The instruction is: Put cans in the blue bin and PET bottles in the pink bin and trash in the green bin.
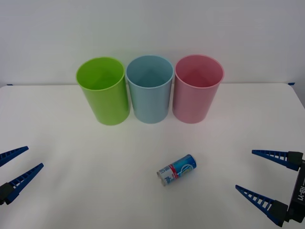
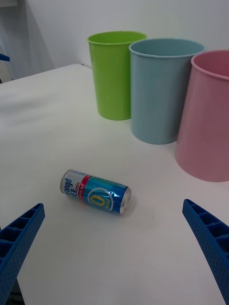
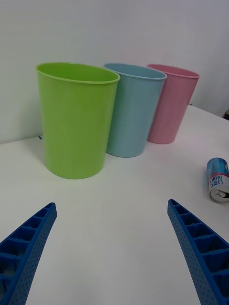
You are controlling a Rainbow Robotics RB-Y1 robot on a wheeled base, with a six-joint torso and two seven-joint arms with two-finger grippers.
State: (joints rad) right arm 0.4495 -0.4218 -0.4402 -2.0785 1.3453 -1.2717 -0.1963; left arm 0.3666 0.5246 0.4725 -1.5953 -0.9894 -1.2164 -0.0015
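A small blue can [image 1: 177, 169] [image 2: 95, 191] [image 3: 218, 178] with a white and red label lies on its side on the white table, in front of the bins. The green bin [image 1: 103, 90] [image 2: 114, 71] [image 3: 75, 119], the blue bin [image 1: 150, 88] [image 2: 161, 88] [image 3: 131, 109] and the pink bin [image 1: 197, 88] [image 2: 207, 114] [image 3: 171, 102] stand upright in a row at the back. My right gripper [image 1: 262, 175] [image 2: 114, 252] is open at the front right, right of the can. At the front left, my left gripper [image 1: 21, 161] [image 3: 112, 248] is open too, holding nothing.
The white table [image 1: 71, 157] ends at a pale wall behind the bins. Bare tabletop lies around the can and between both grippers.
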